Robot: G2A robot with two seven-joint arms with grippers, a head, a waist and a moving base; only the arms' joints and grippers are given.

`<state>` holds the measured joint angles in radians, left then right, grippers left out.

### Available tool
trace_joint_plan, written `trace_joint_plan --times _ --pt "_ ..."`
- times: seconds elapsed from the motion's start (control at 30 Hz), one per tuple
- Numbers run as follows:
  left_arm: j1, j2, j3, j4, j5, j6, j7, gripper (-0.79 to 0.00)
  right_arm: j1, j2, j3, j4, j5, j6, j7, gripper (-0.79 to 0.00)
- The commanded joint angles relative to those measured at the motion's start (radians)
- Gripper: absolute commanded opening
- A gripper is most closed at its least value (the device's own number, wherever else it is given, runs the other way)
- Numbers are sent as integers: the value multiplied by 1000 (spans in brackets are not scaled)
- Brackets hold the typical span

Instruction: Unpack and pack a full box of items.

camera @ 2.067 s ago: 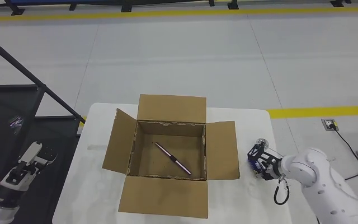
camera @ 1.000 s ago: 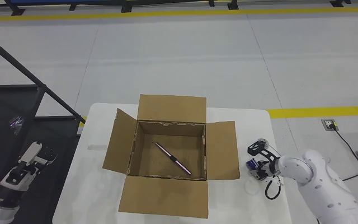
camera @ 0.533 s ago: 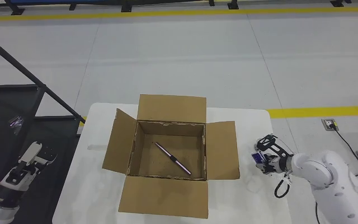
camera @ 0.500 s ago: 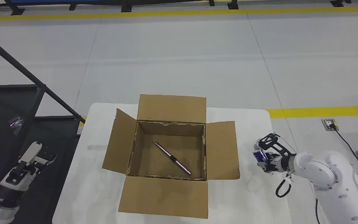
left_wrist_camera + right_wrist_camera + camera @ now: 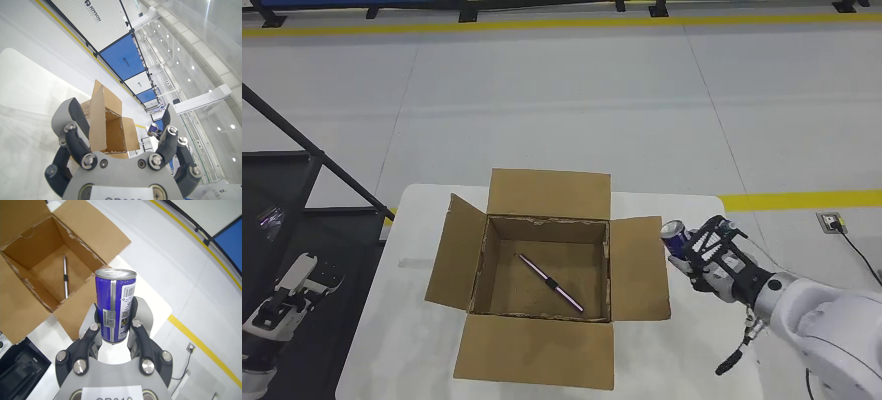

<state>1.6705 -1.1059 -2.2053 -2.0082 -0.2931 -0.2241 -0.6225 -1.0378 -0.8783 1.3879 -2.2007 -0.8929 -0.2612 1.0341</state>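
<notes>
An open cardboard box (image 5: pixel 545 352) stands mid-table with its four flaps spread. On its floor lies a slim silver and pink pen (image 5: pixel 550 283) (image 5: pixel 65 279). My right gripper (image 5: pixel 694 250) (image 5: pixel 115 310) is shut on a blue drink can (image 5: pixel 674 238) (image 5: pixel 115 305), held in the air beside the box's right flap (image 5: pixel 640 268). The same can (image 5: pixel 152 129) shows far off in the left wrist view, beyond the box (image 5: pixel 113 130). My left gripper (image 5: pixel 122 115) (image 5: pixel 297 284) stands open and holds nothing, off the table's left edge.
The white table (image 5: pixel 397 340) has bare room left and right of the box. A black frame and dark mat (image 5: pixel 302 190) lie to the left. A cable and floor socket (image 5: pixel 831 222) sit at the right.
My right gripper has lifted the can off the table at the right and carried it up toward the box's right flap. The left arm has not moved.
</notes>
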Motion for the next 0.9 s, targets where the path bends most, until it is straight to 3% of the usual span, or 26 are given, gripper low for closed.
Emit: trace_joint_plan --times 0.0,0.23,0.43,0.67,0.87 --pt "0 0 0 0 0 0 0 0 120 -20 -163 51 -10 19 1 -785" --pt "0 0 0 0 0 0 0 0 506 -146 -596 349 62 134 -16 -785" --pt "0 0 0 0 0 0 0 0 720 -290 -846 660 185 200 -58 -785" --pt "0 0 0 0 0 0 0 0 824 -472 -1035 1005 282 256 -135 -785" --pt "0 0 0 0 0 0 0 0 839 -592 -1108 1220 293 303 -168 -785"
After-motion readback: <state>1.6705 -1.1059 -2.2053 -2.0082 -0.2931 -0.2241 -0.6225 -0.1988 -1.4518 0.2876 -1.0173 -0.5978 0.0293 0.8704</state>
